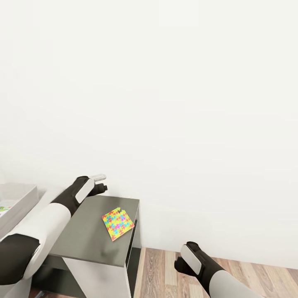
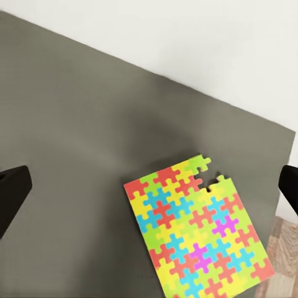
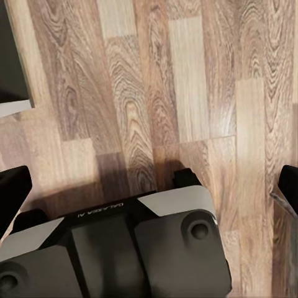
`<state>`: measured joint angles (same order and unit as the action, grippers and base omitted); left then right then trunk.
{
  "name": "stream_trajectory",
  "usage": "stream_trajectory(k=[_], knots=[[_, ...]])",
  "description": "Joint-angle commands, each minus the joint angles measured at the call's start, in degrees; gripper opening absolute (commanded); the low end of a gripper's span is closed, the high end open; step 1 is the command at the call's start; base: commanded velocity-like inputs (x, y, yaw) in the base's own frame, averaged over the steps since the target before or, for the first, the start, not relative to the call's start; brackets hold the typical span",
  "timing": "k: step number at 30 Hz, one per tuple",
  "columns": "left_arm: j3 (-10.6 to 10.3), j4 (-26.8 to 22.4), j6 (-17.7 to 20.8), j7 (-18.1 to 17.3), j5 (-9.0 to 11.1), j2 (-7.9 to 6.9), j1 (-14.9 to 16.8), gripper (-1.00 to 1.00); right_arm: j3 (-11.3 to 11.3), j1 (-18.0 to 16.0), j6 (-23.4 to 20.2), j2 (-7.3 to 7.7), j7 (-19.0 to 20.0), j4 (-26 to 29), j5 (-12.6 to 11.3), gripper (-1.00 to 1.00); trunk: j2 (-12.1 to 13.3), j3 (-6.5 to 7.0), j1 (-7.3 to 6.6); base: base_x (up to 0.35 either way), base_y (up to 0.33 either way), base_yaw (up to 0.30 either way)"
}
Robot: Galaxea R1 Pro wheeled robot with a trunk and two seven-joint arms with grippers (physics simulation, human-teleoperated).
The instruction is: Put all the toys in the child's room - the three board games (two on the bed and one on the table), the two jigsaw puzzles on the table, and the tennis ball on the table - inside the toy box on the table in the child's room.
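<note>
We've got our left claw (image 2: 149, 186) spread wide and empty above the dark cabinet (image 1: 78, 231), the jigsaw puzzle (image 1: 117, 223) lying flat just ahead near the right edge, while our right claw (image 3: 149, 186), probably open too, hangs over the floor (image 3: 186, 81).

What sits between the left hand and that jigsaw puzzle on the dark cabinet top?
Nothing visible. The left hand hovers open over the dark cabinet top, and the jigsaw puzzle lies flat near the cabinet's edge with only bare surface between them.
</note>
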<state>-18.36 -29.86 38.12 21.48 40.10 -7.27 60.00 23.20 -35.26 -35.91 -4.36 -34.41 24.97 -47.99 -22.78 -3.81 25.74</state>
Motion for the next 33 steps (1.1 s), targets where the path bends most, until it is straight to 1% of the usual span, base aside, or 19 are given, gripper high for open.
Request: stream_trajectory(k=[1, 5, 9, 15, 23, 25, 26, 27, 31, 33], knots=[[-0.45, -0.07, 0.13, 1.07, 0.63, 0.20, 0.05, 1.00, 0.44, -0.07, -0.32, 0.06, -0.48, 0.08, -0.56, 1.00, -0.54, -0.32, 0.26, 0.000, 0.000, 0.000], [-0.45, -0.04, 0.12, 2.20, 0.70, 1.15, 0.04, 1.00, 0.46, -0.07, -0.54, 0.11, -0.48, 0.08, -0.56, 1.00, -2.14, -1.04, 1.14, 0.000, 0.000, 0.000], [-0.51, -0.02, 0.11, 2.94, 0.67, 1.70, 0.03, 1.00, 0.51, -0.05, -0.68, 0.13, -0.48, 0.08, -0.53, 1.00, -2.14, -1.04, 1.14, 0.000, 0.000, 0.000], [-0.53, -0.02, -0.05, 3.30, 0.68, 1.88, 0.03, 1.00, 0.52, -0.06, -0.73, 0.14, -0.47, 0.08, -0.53, 1.00, -2.14, -1.04, 1.14, 0.000, 0.000, 0.000], [-0.53, 0.04, -0.28, 3.40, 0.68, 2.02, -0.03, 1.00, 0.53, 0.17, -0.68, 0.07, -0.47, 0.08, -0.45, 1.00, -5.35, -2.47, 2.90, 0.000, 0.000, 0.000], [-0.53, 0.06, -0.36, 3.72, 0.68, 2.50, -0.22, 1.00, 0.53, 0.18, -0.63, 0.06, -0.48, 0.08, -0.44, 1.00, -6.15, -2.83, 3.33, 0.000, 0.000, 0.000], [-0.53, 0.06, -0.37, 4.05, 0.68, 2.65, -0.26, 1.00, 0.53, 0.19, -0.62, 0.06, -0.48, 0.08, -0.44, 1.00, -6.56, -3.01, 3.55, 0.000, 0.000, 0.000], [-0.53, 0.06, -0.40, 5.15, 0.68, 2.92, -0.33, 1.00, 0.53, 0.19, -0.60, 0.05, -0.48, 0.09, -0.41, 1.00, -6.96, -3.19, 3.77, 0.000, 0.000, 0.000], [-0.53, 0.07, -0.68, 10.67, 0.79, 3.71, -0.50, 1.00, 0.60, 0.20, -0.62, -0.02, -0.48, 0.13, -0.36, 1.00, -8.56, -3.91, 4.65, 0.000, 0.000, 0.000], [-0.53, 0.07, -0.77, 11.83, 0.82, 4.03, -0.54, 1.00, 0.60, 0.20, -0.64, -0.03, -0.48, 0.15, -0.35, 1.00, -9.36, -4.27, 5.09, 0.000, 0.000, 0.000]])
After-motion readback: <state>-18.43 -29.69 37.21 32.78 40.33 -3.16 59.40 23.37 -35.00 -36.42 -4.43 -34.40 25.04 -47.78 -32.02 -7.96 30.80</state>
